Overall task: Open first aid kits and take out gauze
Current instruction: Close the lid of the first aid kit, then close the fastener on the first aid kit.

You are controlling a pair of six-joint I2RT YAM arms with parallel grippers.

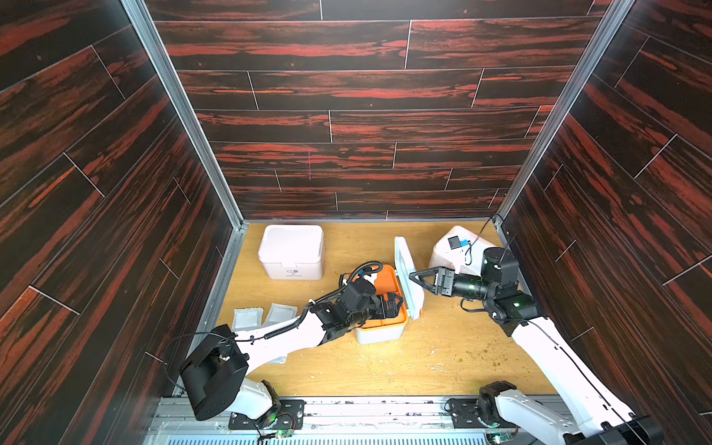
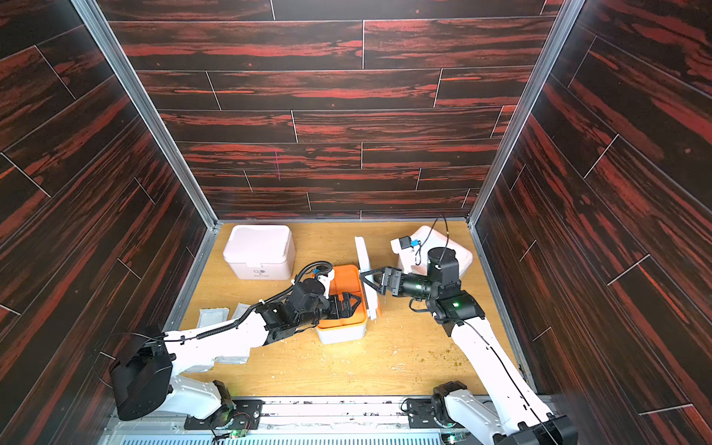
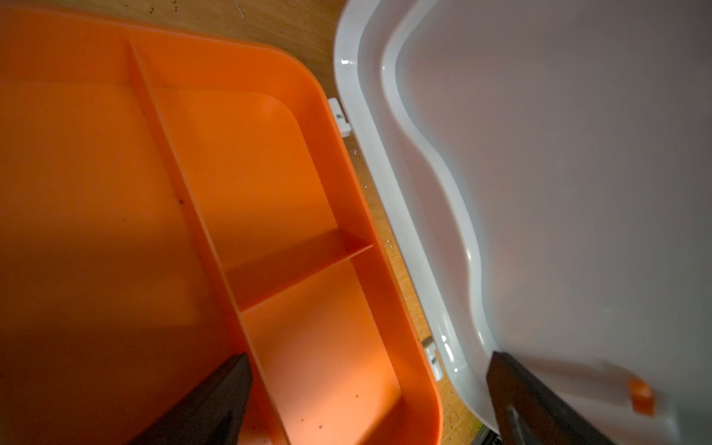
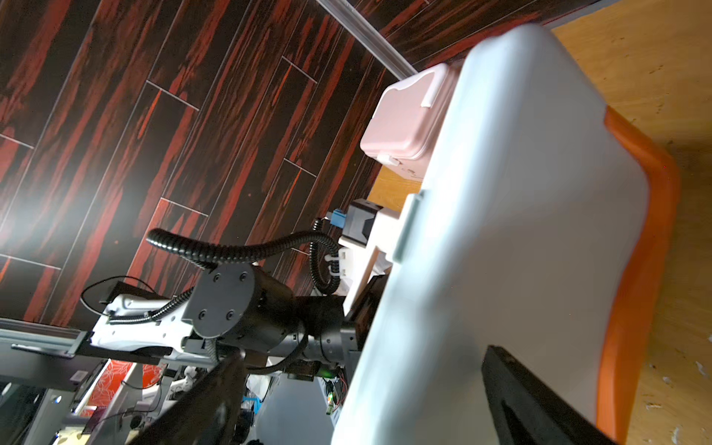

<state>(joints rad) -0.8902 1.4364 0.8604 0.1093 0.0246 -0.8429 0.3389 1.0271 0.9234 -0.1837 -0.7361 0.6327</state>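
The pale blue-white first aid kit (image 1: 379, 333) stands mid-table with its lid (image 1: 408, 277) raised upright. Its orange tray (image 3: 239, 185) shows bare compartments. My left gripper (image 1: 393, 304) hangs open just above the tray, nothing between its fingers (image 3: 215, 404). My right gripper (image 1: 418, 279) is open at the lid's outer face (image 4: 501, 231), whose edge lies between the fingers. Two pinkish-white kits stand shut, one back left (image 1: 291, 252), one back right (image 1: 450, 246). White gauze packets (image 1: 246, 318) (image 1: 281, 313) lie left, another (image 2: 231, 360) under my left arm.
The dark wood-grain walls (image 1: 115, 192) close in the table on three sides, with metal rails (image 1: 223, 277) along the edges. Crumbs (image 1: 481, 356) are scattered over the wooden table (image 1: 385, 366) at the front right. An orange handle (image 4: 635, 269) runs along the lid's lower edge.
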